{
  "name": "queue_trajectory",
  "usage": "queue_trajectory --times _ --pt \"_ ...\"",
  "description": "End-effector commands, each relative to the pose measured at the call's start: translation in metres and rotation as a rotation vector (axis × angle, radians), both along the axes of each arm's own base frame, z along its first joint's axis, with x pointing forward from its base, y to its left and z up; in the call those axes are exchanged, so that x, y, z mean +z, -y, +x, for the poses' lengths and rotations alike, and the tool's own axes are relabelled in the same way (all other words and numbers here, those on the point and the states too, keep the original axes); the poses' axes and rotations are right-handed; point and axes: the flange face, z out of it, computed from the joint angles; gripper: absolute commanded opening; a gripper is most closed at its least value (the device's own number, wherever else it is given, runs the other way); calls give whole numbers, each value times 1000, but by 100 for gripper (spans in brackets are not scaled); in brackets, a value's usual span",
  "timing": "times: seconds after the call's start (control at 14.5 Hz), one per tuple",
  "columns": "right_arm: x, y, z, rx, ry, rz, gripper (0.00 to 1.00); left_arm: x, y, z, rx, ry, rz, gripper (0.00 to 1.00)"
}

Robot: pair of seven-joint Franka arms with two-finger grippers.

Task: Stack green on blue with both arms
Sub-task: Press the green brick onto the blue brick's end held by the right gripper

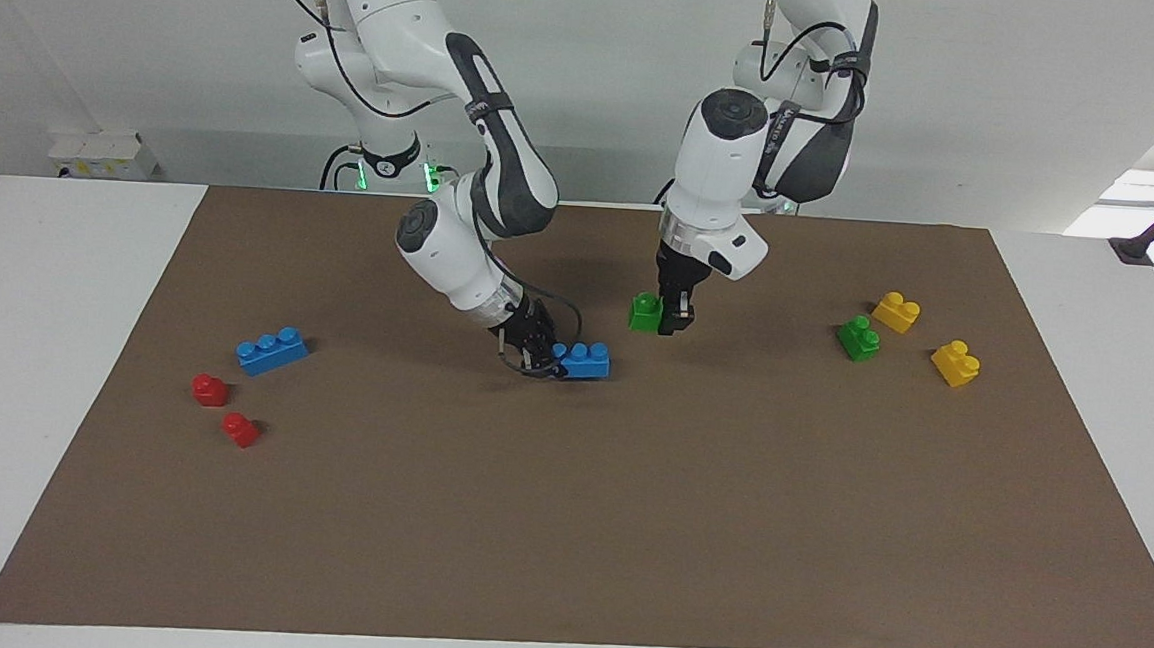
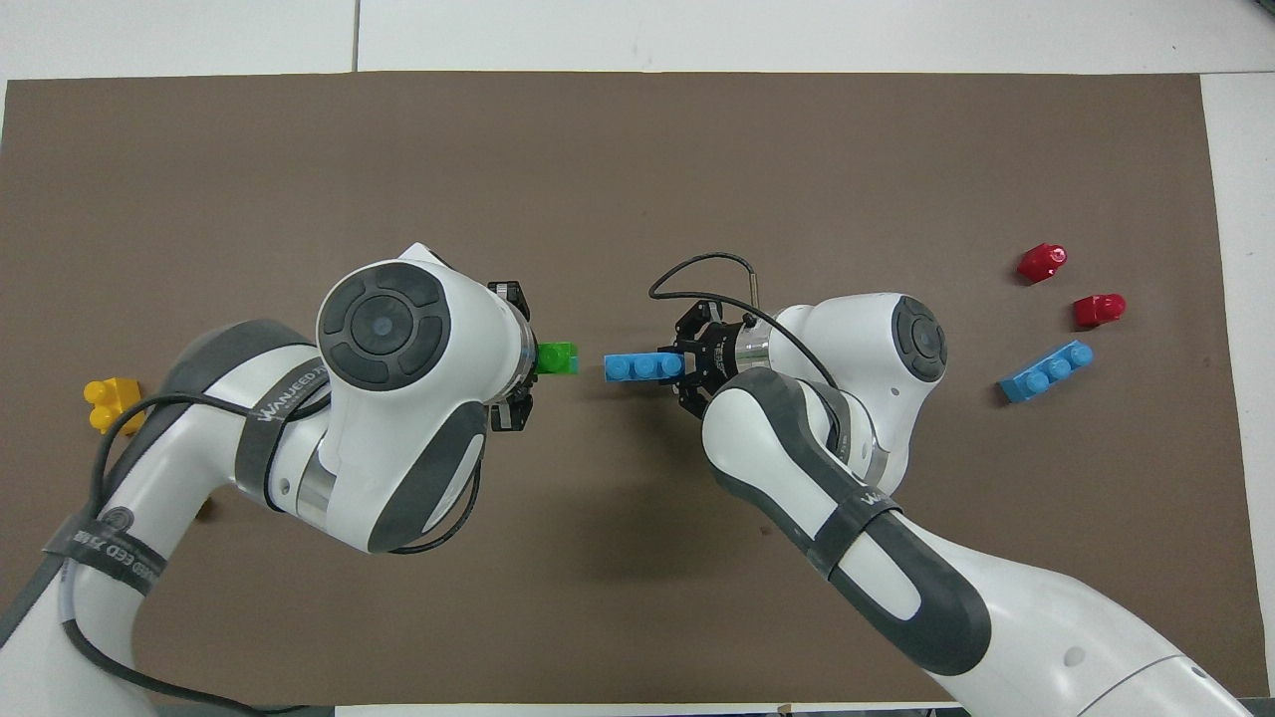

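The left end effector (image 1: 674, 320) pinched a small green two-stud plastic brick (image 1: 646, 311) above the brown mat (image 1: 625, 527). The right end effector (image 1: 535, 352) pinched a long blue three-stud plastic brick (image 1: 585, 361), at the green brick's seven o'clock in the facing view, with nothing between them. A second green brick (image 1: 858, 338), yellow bricks (image 1: 895, 310), red bricks (image 1: 210, 389) and another blue brick (image 1: 272, 349) lay well apart on the counter (image 1: 46, 332).

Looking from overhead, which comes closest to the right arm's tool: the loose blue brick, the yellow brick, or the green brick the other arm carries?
From the right tool, which grips a blue brick:
1. Held green brick, in the left tool, mid-mat.
2. Loose blue brick, right arm's end.
3. Yellow brick, left arm's end.
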Motion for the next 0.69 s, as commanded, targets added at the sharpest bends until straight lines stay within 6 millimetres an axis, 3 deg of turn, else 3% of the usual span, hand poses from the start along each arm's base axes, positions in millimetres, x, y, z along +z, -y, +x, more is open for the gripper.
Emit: queue_trajectory --times 0.0,0.35,0.62 --pt "-1 -1 -2 -38 2 11 0 -11 13 -3 18 34 8 0" --pt "-2 0 0 -89 -15 13 0 -41 35 -5 27 56 37 0" --pt "-3 -8 -5 -108 -21 10 0 -41 39 -1 32 86 26 0"
